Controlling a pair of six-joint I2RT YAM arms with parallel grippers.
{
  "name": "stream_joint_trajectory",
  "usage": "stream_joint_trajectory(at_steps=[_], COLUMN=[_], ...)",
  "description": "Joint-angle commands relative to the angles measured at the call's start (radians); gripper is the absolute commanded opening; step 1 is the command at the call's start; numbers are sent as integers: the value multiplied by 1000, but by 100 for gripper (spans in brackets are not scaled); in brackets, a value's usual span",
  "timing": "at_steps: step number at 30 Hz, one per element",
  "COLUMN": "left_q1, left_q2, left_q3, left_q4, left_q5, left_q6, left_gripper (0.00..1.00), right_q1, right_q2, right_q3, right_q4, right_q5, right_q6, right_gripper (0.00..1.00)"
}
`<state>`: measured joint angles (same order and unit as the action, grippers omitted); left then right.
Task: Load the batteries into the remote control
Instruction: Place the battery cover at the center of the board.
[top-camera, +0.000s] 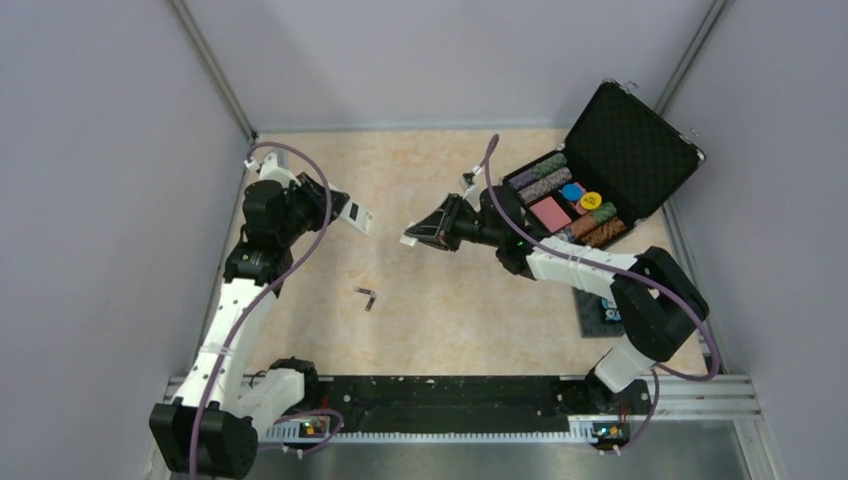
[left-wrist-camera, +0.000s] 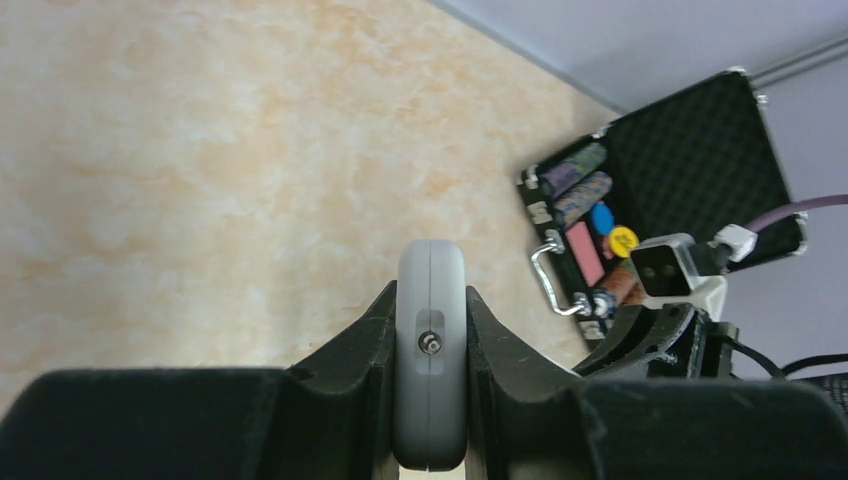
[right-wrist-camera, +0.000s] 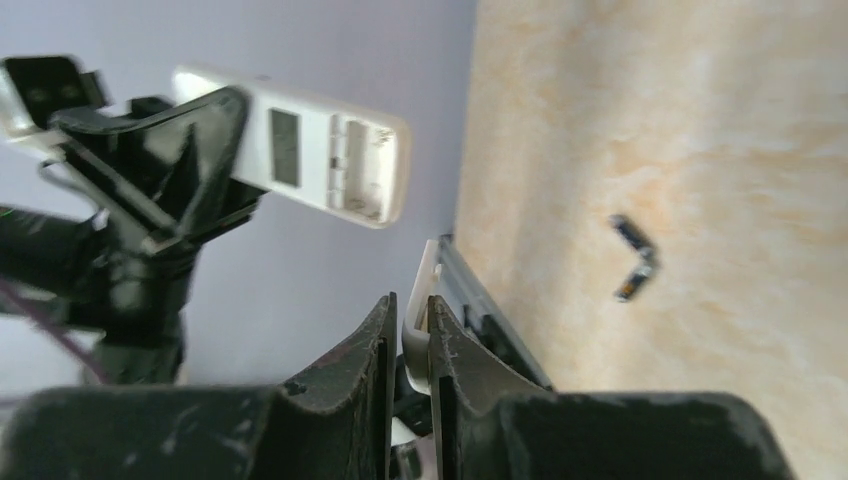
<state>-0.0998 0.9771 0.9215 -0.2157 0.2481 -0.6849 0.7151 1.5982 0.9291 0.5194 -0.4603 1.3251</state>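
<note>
My left gripper (top-camera: 335, 208) is shut on the white remote control (top-camera: 352, 215) and holds it in the air at the left. In the left wrist view the remote (left-wrist-camera: 431, 350) stands edge-on between the jaws. In the right wrist view the remote (right-wrist-camera: 320, 155) shows its plain back with the battery bay open. My right gripper (top-camera: 420, 233) is shut on the thin white cover piece (right-wrist-camera: 420, 320), also in the air, facing the remote. Two small dark batteries (top-camera: 367, 296) lie touching on the table between the arms; they also show in the right wrist view (right-wrist-camera: 635, 258).
An open black case (top-camera: 620, 150) holding stacks of coloured chips stands at the back right; it also shows in the left wrist view (left-wrist-camera: 660, 180). A blue gadget on a black pad (top-camera: 600, 310) lies near the right arm. Grey walls enclose the table.
</note>
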Motion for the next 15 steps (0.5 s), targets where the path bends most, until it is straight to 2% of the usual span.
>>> stream_joint_trajectory(at_steps=[1, 7, 10, 12, 15], left_q1=[-1, -1, -1, -1, -1], left_q2=[-33, -48, -52, -60, -80], left_q3=[-23, -54, -69, -77, -87], left_q4=[-7, -29, 7, 28, 50], left_q5=[-110, -121, 4, 76, 129], left_q6=[86, 95, 124, 139, 163], left_gripper=[0, 0, 0, 0, 0], right_q1=[-23, -48, -48, -47, -48], right_q2=[19, 130, 166, 174, 178], right_q3=[6, 21, 55, 75, 133], right_q4=[-325, -541, -633, -696, -827], right_q5=[152, 310, 370, 431, 539], right_q6=[-244, -411, -441, -446, -462], right_gripper=[15, 12, 13, 21, 45])
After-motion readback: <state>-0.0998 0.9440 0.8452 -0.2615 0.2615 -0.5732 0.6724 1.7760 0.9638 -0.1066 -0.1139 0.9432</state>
